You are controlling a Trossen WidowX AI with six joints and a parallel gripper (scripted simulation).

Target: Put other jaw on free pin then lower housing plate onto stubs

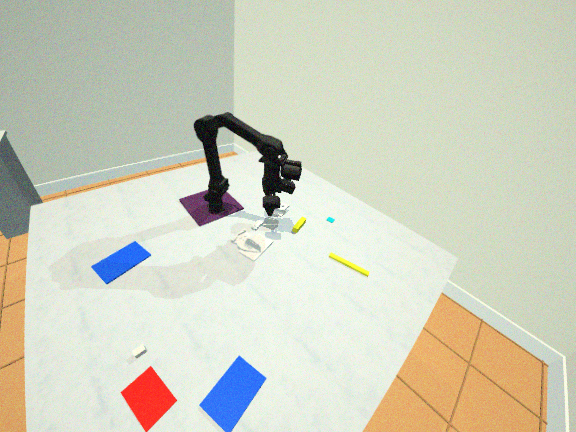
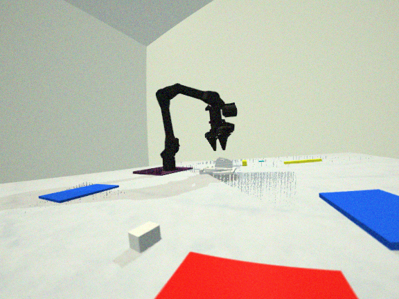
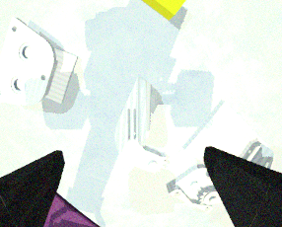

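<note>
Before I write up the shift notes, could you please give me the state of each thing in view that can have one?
End effector: open, holding nothing, above the table.
Housing plate: off the stubs, lying apart.
Loose jaw: off the free pin.
White block: upright.

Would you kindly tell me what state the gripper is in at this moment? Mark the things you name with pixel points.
Gripper (image 1: 270, 214) (image 2: 219, 149) (image 3: 135, 157): open, nothing between its fingers, hovering above the white parts (image 1: 260, 251) (image 3: 32, 54).
</note>
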